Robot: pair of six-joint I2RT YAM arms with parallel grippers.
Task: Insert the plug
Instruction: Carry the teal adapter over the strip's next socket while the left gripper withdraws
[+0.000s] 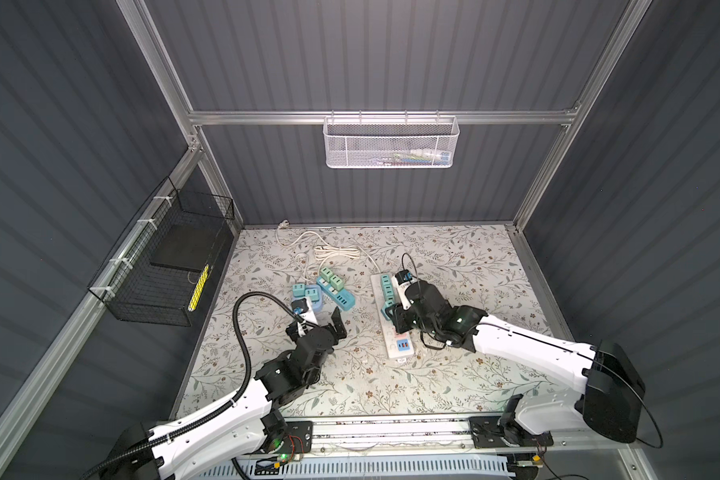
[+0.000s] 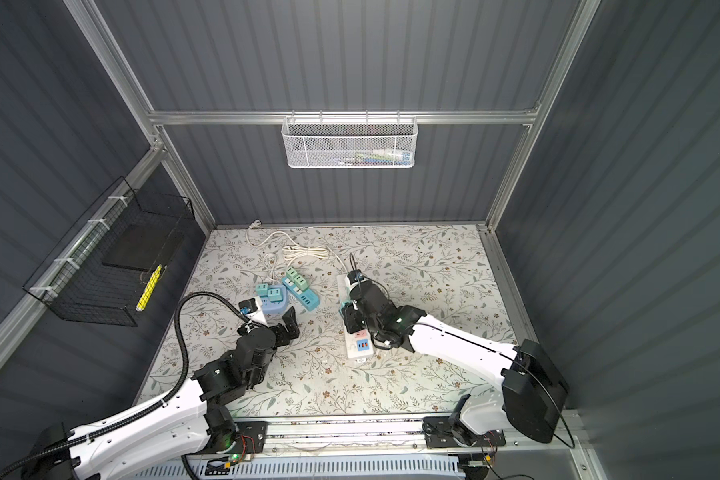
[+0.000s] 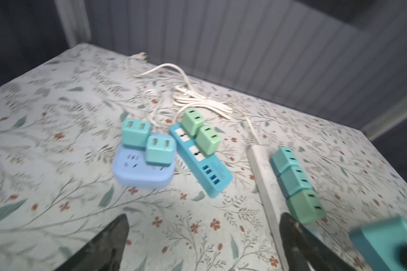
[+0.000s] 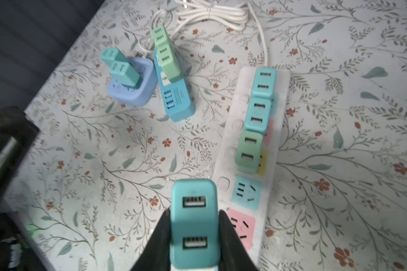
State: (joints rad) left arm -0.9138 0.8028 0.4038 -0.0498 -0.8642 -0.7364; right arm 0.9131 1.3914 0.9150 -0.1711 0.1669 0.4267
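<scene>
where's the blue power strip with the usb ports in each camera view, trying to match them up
In a top view: blue power strip left of table centre, two green plugs in it.
In a top view: same spot, left of the white power strip.
Left wrist: near the picture's middle.
Right wrist: between cube and white strip.
Shared landmark: the lilac socket cube right beside it.

Floral table [image 1: 433, 386] w/ 3 pwr strips [image 1: 344, 300]
</scene>
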